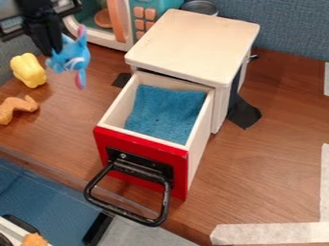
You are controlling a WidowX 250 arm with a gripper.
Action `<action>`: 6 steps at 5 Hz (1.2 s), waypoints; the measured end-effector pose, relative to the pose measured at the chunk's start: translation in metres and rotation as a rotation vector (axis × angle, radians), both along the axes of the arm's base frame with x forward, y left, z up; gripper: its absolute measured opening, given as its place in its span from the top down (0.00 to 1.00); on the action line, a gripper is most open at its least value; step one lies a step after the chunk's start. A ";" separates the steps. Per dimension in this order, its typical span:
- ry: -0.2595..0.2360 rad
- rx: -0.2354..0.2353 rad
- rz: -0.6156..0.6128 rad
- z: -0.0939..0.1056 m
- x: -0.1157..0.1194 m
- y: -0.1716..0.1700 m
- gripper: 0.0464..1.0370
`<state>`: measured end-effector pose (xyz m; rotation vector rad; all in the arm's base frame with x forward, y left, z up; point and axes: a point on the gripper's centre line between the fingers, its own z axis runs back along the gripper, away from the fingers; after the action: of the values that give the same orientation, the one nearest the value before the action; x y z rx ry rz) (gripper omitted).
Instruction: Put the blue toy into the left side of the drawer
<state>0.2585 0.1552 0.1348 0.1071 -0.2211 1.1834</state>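
Observation:
At the upper left, the black gripper (50, 48) is shut on the blue toy (69, 56), a small figure with pink-lined ears. The toy hangs above the table, left of the cabinet and close to the yellow pepper. The drawer (143, 140) stands pulled out of the white cabinet (196, 41), its red front with a black handle facing the lower left. A blue cloth (166, 113) covers the drawer's floor.
A yellow pepper (28, 70) and a tan-orange piece (16, 108) lie on the wooden table (276, 163) at left. A toy microwave (119, 24) stands behind, and a metal tin (200, 6) is behind the cabinet.

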 end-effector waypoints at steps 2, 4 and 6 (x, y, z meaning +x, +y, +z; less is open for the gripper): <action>0.092 0.029 0.044 -0.036 0.029 0.012 0.98; 0.194 0.089 0.071 -0.068 0.043 0.020 0.96; 0.232 0.089 0.075 -0.068 0.037 0.030 0.49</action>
<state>0.2954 0.1850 0.0665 0.3314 -0.0655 1.2249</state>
